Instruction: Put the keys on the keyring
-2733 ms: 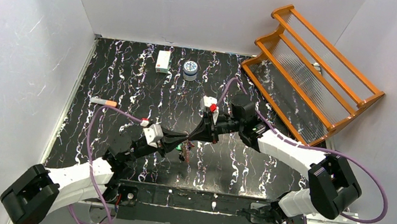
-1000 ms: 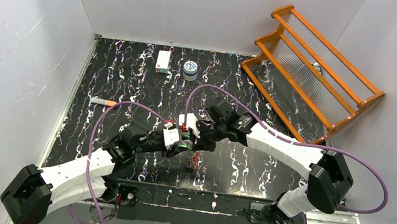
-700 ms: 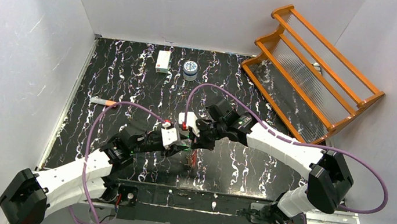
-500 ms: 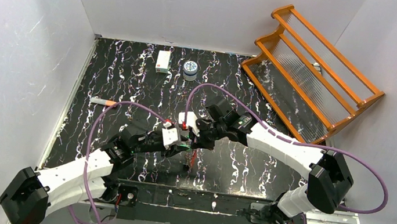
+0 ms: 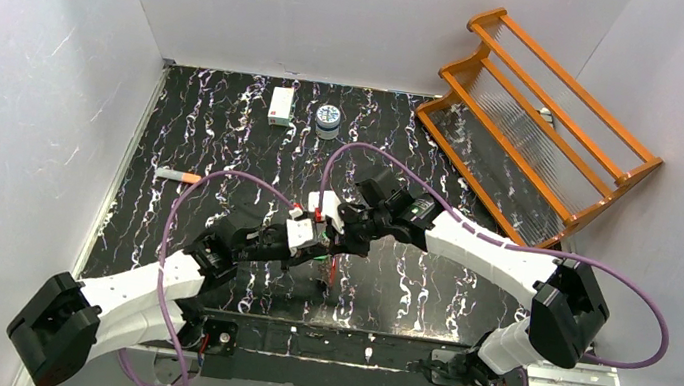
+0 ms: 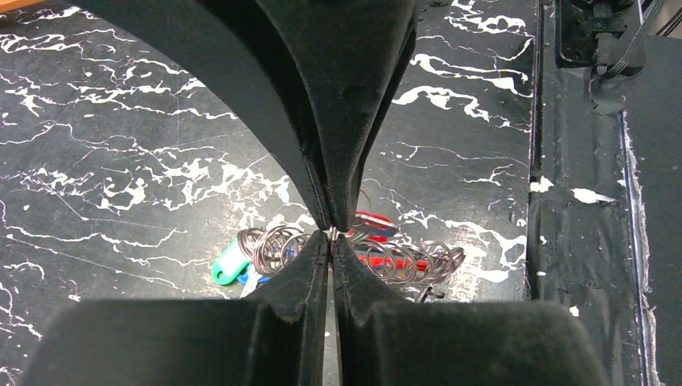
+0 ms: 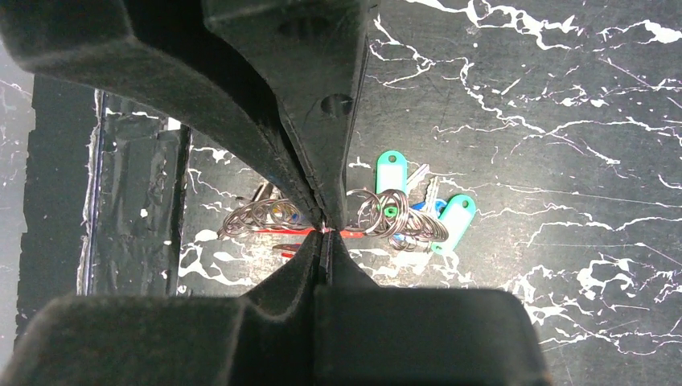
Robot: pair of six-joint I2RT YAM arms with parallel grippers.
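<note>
Nearest, at 6 o'clock on the black table with white marble streaks (image 5: 225, 136), only the two black arm bases (image 5: 219, 337). A little further in, near the middle, meeting tip to tip: the left gripper (image 6: 330, 240) reaching in from 8 o'clock and the right gripper (image 7: 323, 238) from 3 o'clock. Black fingers (image 6: 301, 281) pressed together on both, no gap to speak of, pinching a bit of the thin silver metal keyring (image 7: 265, 215) right at the tips. Just past the tips, loops of wire and the small silver metal keys with green, blue and red plastic tags (image 7: 410, 211), all bunched up close. Looks to be hanging over the table, though hard to tell for sure. Far off at 12 o'clock, a small white box (image 5: 281, 105) and a small round tin (image 5: 328, 120). At 9 o'clock, a white pen with an orange end (image 5: 179, 175). At 2 o'clock, a big orange wooden rack (image 5: 539, 130). Now for what could go wrong. Very thin wire and a very small pinch, so could slip out with one wrong tug and drop the whole bunch. Could also bump tips, being so close, and knock the keyring loose. Too hard a pull apart might bend the wire. Best to go slow and keep both pinches tight.
</note>
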